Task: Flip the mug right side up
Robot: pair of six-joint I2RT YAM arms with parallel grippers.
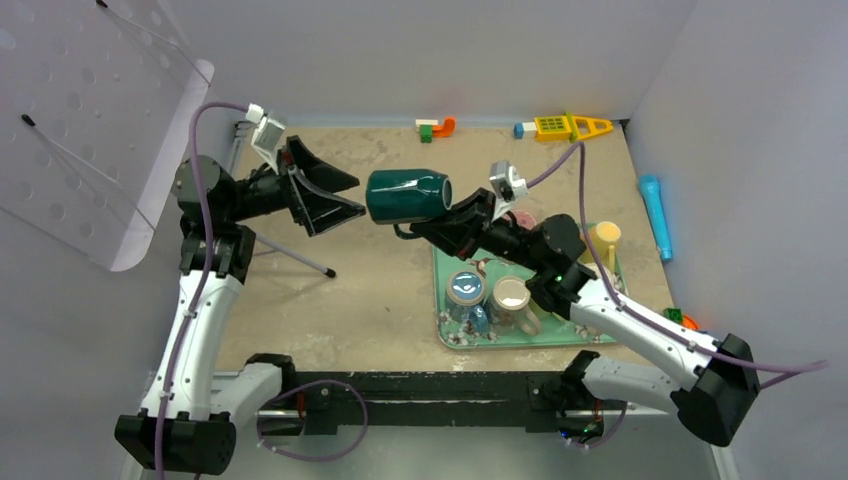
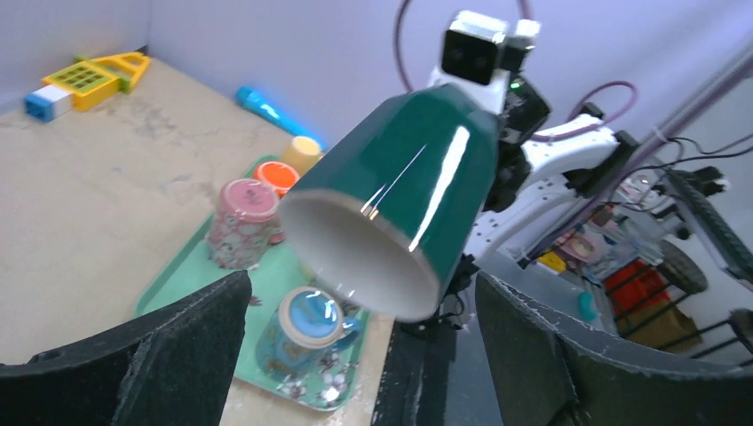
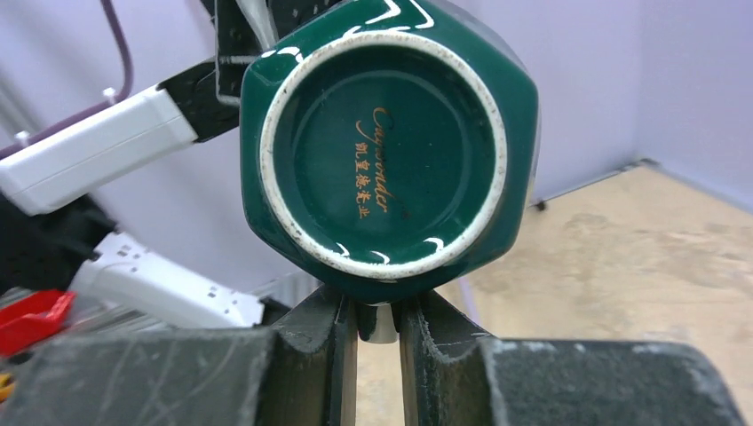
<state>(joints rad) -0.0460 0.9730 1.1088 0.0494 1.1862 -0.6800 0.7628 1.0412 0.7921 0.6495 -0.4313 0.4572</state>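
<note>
Above the surface: the dark green mug (image 1: 405, 195) hangs in mid-air on its side between the two arms, with its mouth toward the left arm and its base toward the right.
Right wrist view only: the mug's round base, ringed in white with gold lettering. Below it, the handle is pinched between the fingers (image 3: 311, 346).
Left wrist view only: the mug's open mouth and pale inner wall, turned to the camera.
Top view only: the gap between the mug and the left tool (image 1: 357, 195).
Tray (image 1: 446, 268): green, lying on the surface under the right arm. It carries a blue-lined floral cup (image 1: 465, 290), a white-lined cup (image 1: 511, 296), a pink floral cup (image 2: 241, 222), an orange cup (image 2: 277, 176) and a yellow cup (image 1: 603, 240).
Cup contents: cannot tell.
Right tool (image 1: 440, 218): clenched on the mug's handle, bearing the mug aloft.
Left tool: spread wide and grasping nothing, just beside the mug's mouth and not touching it.
</note>
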